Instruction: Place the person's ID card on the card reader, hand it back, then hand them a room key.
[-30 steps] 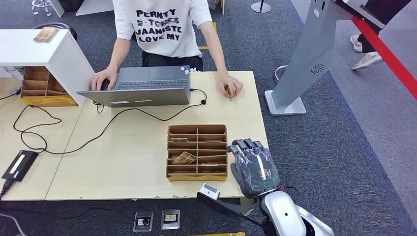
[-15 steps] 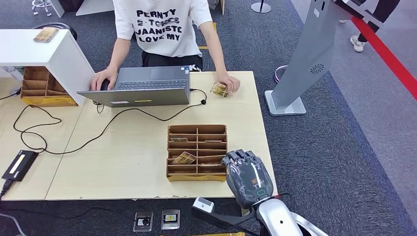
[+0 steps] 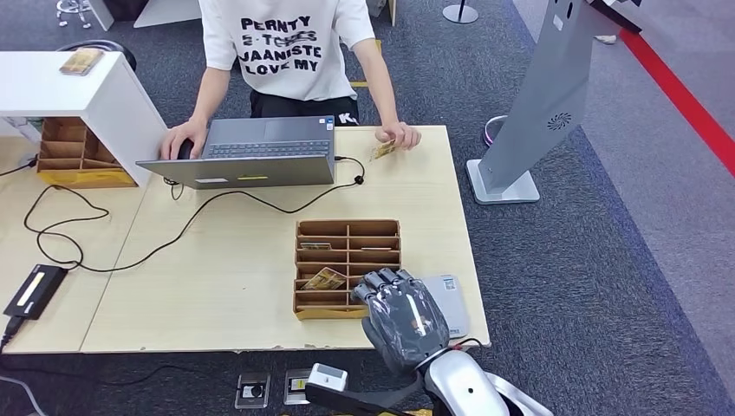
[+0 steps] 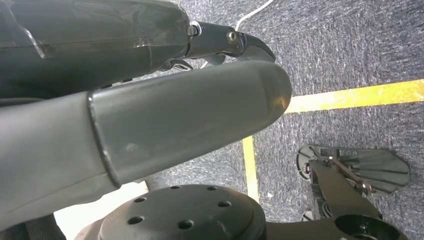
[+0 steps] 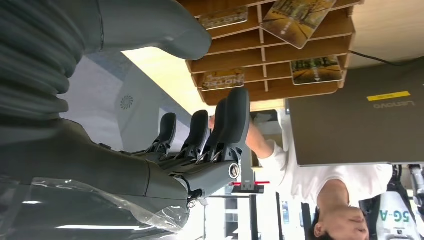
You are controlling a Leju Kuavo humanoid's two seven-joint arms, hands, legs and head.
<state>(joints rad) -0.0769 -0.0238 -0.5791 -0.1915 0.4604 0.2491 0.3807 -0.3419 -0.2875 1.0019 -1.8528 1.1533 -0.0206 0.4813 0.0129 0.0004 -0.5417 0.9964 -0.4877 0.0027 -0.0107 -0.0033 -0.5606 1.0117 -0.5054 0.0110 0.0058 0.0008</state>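
Right robot hand (image 3: 405,319): empty, fingers spread, over the bench's (image 3: 225,260) near edge, beside the card organizer (image 3: 347,268).
Left robot hand (image 4: 125,100): hanging over carpet; grip state cannot tell.
ID card (image 3: 385,150): in the person's hand (image 3: 401,135), far edge.
Card reader (image 3: 447,303): grey, half hidden behind right robot hand.
Right wrist view: cards (image 5: 295,17) in slots.
Room: grey carpet, yellow floor line (image 4: 350,95).

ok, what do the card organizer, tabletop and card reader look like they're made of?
Card organizer: thin brown wood or fibreboard, matte; slotted dividers with raw edges.
Tabletop: pale wood-look board, likely laminate or plywood; faint grain, low sheen.
Card reader: grey, smooth, flat pad, probably plastic; partly hidden behind the right hand, so hard to confirm.
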